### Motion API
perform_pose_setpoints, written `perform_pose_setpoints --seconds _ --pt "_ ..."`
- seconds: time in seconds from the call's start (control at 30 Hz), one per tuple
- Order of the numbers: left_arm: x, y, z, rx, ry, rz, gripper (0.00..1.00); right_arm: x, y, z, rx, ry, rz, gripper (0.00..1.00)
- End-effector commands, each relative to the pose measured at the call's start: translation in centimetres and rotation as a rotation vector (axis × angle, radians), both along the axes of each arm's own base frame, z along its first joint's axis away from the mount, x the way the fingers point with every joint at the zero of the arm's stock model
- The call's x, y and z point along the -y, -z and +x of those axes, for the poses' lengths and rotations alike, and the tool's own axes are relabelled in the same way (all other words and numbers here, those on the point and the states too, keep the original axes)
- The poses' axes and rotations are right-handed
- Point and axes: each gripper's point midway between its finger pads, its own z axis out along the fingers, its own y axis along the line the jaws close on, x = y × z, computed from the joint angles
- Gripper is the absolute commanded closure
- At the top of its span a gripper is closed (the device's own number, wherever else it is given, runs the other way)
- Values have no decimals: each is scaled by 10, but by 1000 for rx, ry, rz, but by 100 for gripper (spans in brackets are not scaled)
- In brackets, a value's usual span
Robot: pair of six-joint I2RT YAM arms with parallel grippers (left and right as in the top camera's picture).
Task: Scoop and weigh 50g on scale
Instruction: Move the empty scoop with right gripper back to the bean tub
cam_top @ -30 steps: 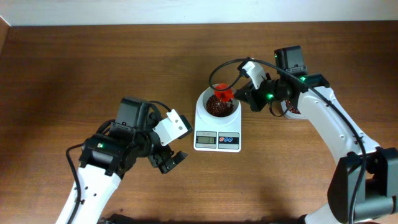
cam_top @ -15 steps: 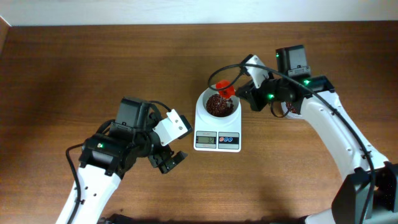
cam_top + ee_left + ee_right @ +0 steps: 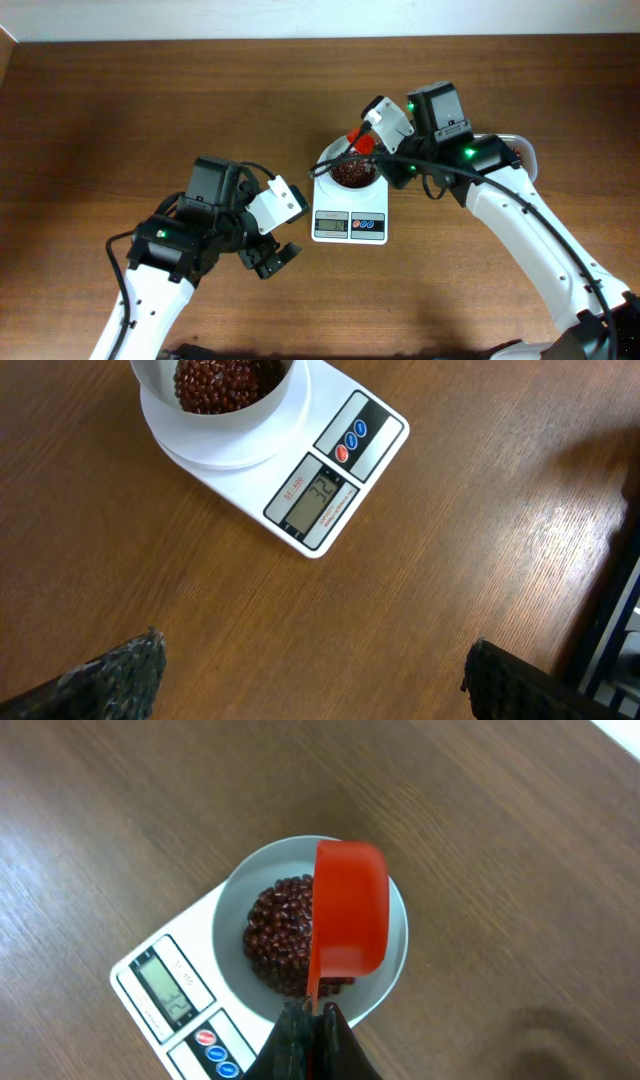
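As the right tool (image 3: pixel 315 1020), clamped on the red scoop (image 3: pixel 350 915), empties beans (image 3: pixel 275 935) onto the scale (image 3: pixel 320 500), check its display next.

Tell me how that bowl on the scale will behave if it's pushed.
The bowl seems to rest loose on the scale, so it would probably slide. The beans, small and rounded, would likely roll and scatter if it tips.

Wooden table (image 3: pixel 120 100); red scoop (image 3: pixel 350 910); possibly a tub (image 3: pixel 522 152).
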Motion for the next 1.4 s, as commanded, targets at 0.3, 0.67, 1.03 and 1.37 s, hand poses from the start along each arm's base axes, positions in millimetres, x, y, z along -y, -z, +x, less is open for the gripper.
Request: perform_pose_setpoints --seconds 0.3,0.67,1.03,1.37 --pt "1 -7 2 21 10 -13 1 198 -62 -28 65 590 -201 96" --pt "1 -7 2 21 10 -13 1 257 71 -5 -292 699 -501 96" --pt "1 -7 2 21 10 -13 1 270 47 2 -190 766 -535 96" --pt "1 -7 2 21 10 -13 1 265 71 9 -234 702 -537 96"
